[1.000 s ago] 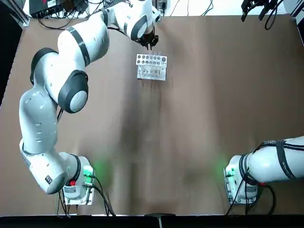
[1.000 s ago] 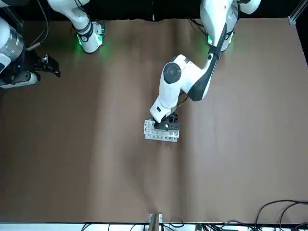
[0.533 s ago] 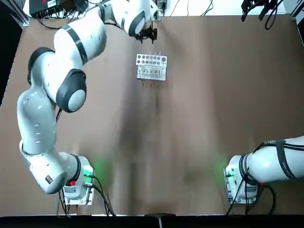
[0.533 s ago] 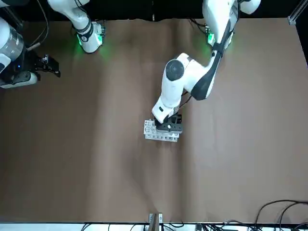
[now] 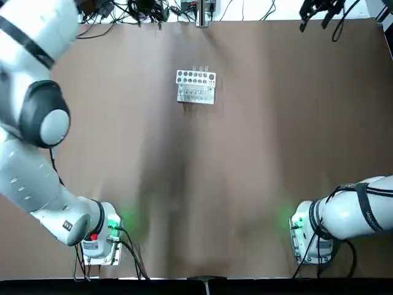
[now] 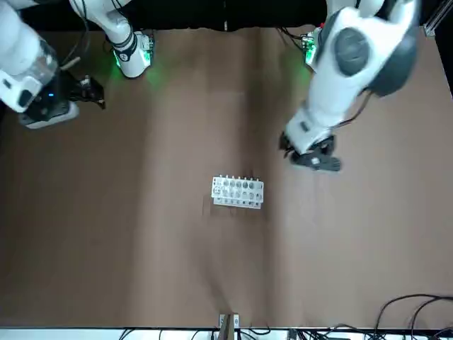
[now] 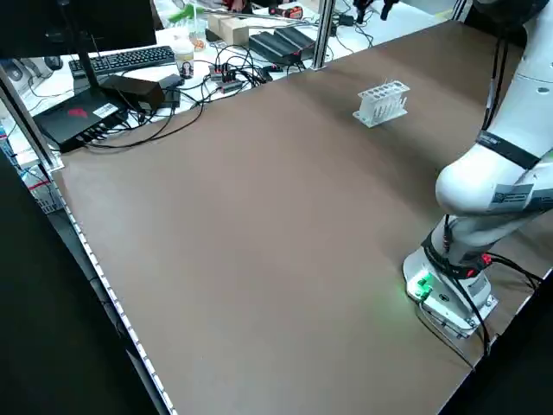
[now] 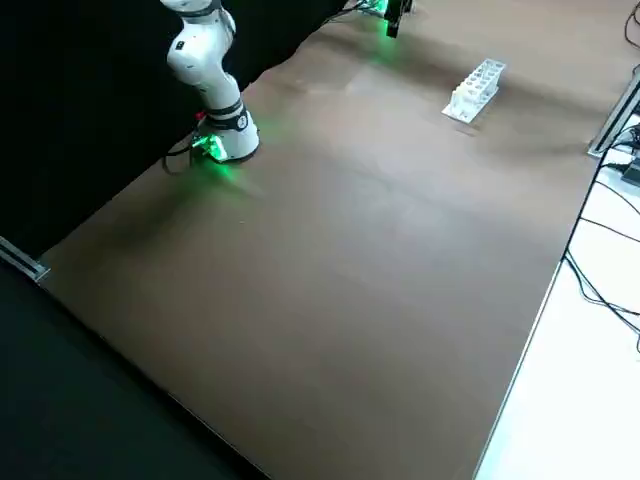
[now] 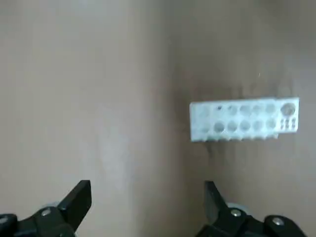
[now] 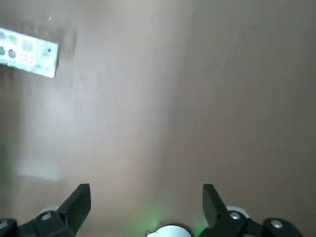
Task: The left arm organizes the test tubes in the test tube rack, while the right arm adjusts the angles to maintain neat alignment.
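Observation:
The white test tube rack [image 5: 196, 86] stands alone toward the far side of the brown table [image 5: 258, 153], also seen in the front view [image 6: 238, 192]. A few thin clear test tubes [image 5: 199, 69] stick up from its far row. My left gripper [image 6: 311, 154] hangs high above the table, off to the rack's left and apart from it. In the left wrist view it is open and empty [image 9: 146, 200], with the rack [image 9: 244, 121] well below. My right gripper [image 6: 88, 91] is parked at the far right edge, open and empty [image 10: 146, 200].
Cables and electronics [image 7: 130, 86] lie on a bench beyond the table's left side. More cables [image 5: 141, 7] run along the far edge. Both arm bases glow green [image 5: 113, 224] at the near edge.
My left gripper has lifted away from the rack, rising high and swinging to the robot's left. The rack stays put with tubes in it. The right gripper shifted slightly.

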Action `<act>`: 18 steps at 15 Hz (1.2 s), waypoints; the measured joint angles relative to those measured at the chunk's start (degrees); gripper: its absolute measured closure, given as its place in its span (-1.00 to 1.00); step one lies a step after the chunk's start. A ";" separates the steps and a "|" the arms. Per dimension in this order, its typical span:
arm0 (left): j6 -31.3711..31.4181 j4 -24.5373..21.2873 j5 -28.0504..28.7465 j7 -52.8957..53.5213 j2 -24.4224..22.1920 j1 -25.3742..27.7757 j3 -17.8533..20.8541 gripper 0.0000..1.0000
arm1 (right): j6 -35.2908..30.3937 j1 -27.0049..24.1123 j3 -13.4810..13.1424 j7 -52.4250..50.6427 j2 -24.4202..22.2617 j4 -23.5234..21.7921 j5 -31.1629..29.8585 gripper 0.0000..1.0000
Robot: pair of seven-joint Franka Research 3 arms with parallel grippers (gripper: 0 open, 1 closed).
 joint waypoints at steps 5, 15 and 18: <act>-11.78 -0.42 -3.48 19.72 -7.98 15.31 -0.07 -1.00 | 2.75 11.72 0.40 0.82 6.78 0.02 0.02 -1.00; -14.23 -0.57 -3.54 27.57 -10.98 26.27 -0.13 -1.00 | 22.32 27.31 0.66 25.90 20.83 6.74 0.04 -0.61; -14.23 -0.57 -3.54 26.97 -10.99 26.25 -0.31 -1.00 | 26.59 29.62 0.86 34.83 30.13 14.92 1.01 -0.13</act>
